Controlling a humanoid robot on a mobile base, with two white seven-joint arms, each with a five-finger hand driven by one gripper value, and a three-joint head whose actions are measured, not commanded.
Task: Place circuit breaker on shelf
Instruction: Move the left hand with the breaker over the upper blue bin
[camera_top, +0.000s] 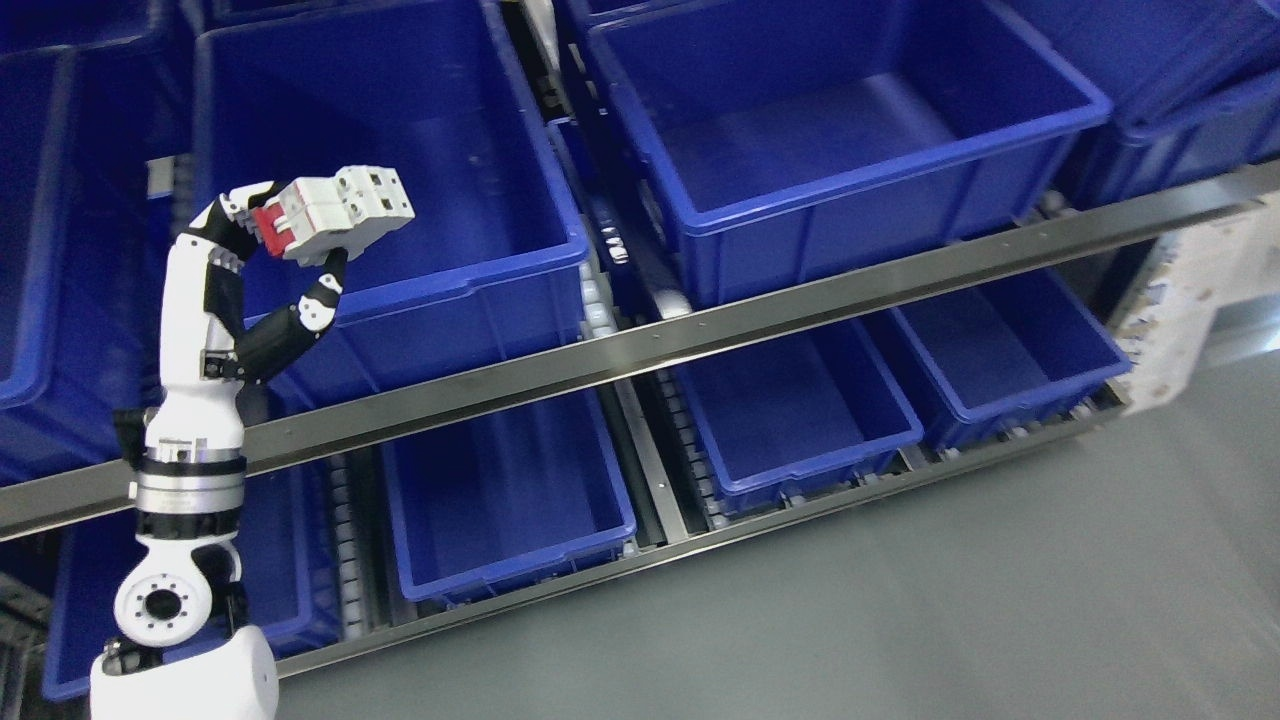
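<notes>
A white circuit breaker (342, 212) with a red switch sits in my left hand (290, 255), whose fingers and thumb are closed around it. The hand holds it up over the front left part of a blue bin (520, 262) on the upper shelf level. My left arm rises from the lower left corner. The breaker is tilted, red end toward the wrist. The right arm does not show.
A second large blue bin (1040, 95) stands to the right on the upper level. A metal rail (700, 335) crosses the shelf front. Below it are several smaller blue bins (610, 520). Grey floor (1000, 600) fills the lower right.
</notes>
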